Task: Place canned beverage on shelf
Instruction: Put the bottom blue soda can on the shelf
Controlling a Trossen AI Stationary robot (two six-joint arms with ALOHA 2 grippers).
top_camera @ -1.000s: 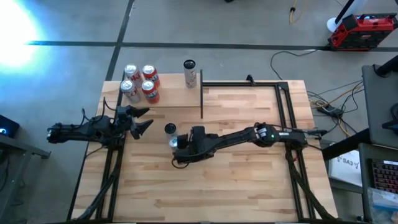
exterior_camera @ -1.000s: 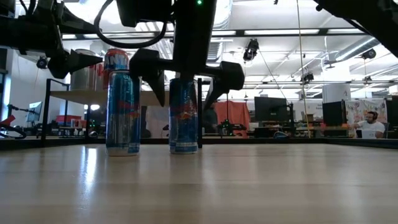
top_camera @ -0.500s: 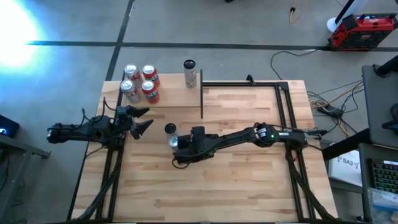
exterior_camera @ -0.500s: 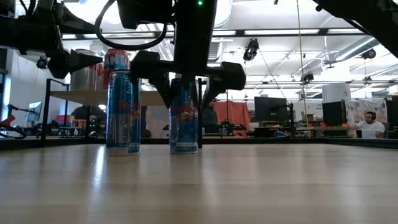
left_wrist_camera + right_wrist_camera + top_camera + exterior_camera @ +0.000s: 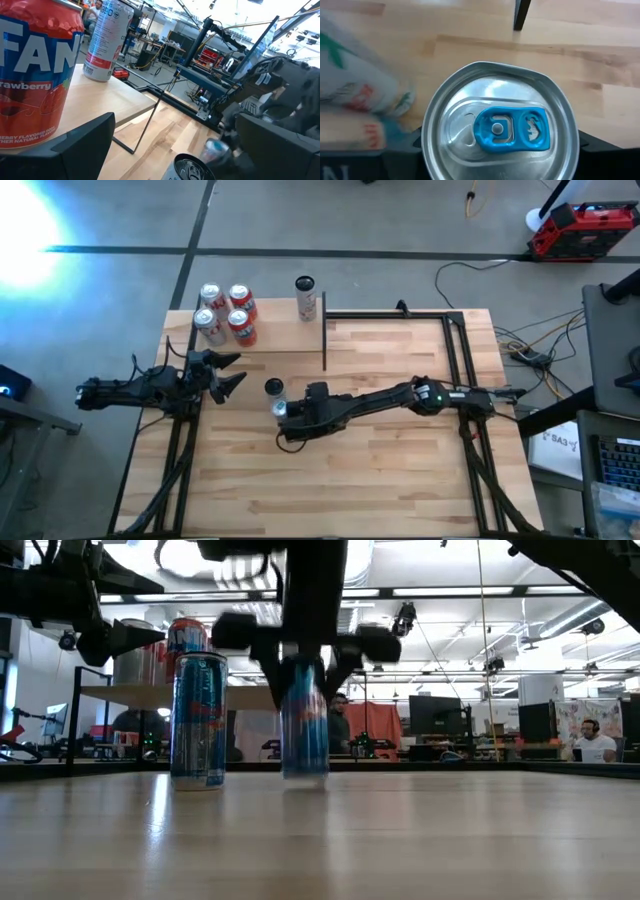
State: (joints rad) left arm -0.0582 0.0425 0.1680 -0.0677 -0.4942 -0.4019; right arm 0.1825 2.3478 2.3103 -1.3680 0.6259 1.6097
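Blue-and-silver can [image 5: 303,725] showing a blue pull tab on a silver lid; second blue can [image 5: 198,720] beside it; red strawberry can [image 5: 35,75] and white-red can [image 5: 107,40] sitting on pale wood shelf [image 5: 107,97].

1. The blue can [image 5: 304,720] in the low view is motion-blurred, its label unreadable.
2. The right gripper [image 5: 285,412] largely covers that can from above.
3. The red strawberry can [image 5: 35,75] is cut off by the left wrist picture's edge.
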